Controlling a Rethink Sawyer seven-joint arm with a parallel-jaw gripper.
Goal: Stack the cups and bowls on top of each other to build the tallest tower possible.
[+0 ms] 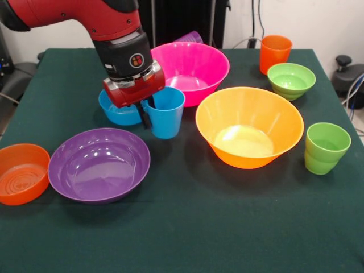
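Observation:
My gripper (149, 111) comes down at the left middle and is shut on the left rim of the sky blue cup (168, 116), one finger inside and one outside. The cup stands upright beside the small blue bowl (116, 114). The large pink bowl (193, 68) is behind it, with the purple cup (190, 37) partly hidden behind that. The yellow-orange bowl (250, 125) is at the centre right. The purple bowl (99, 165) and small orange bowl (21, 173) are front left. The orange cup (275, 53), small green bowl (291, 79) and green cup (326, 148) are on the right.
Everything sits on a dark green tablecloth (187, 227). The red and black arm (85, 17) reaches in from the top left. Cables and dark equipment lie beyond the table's far right corner.

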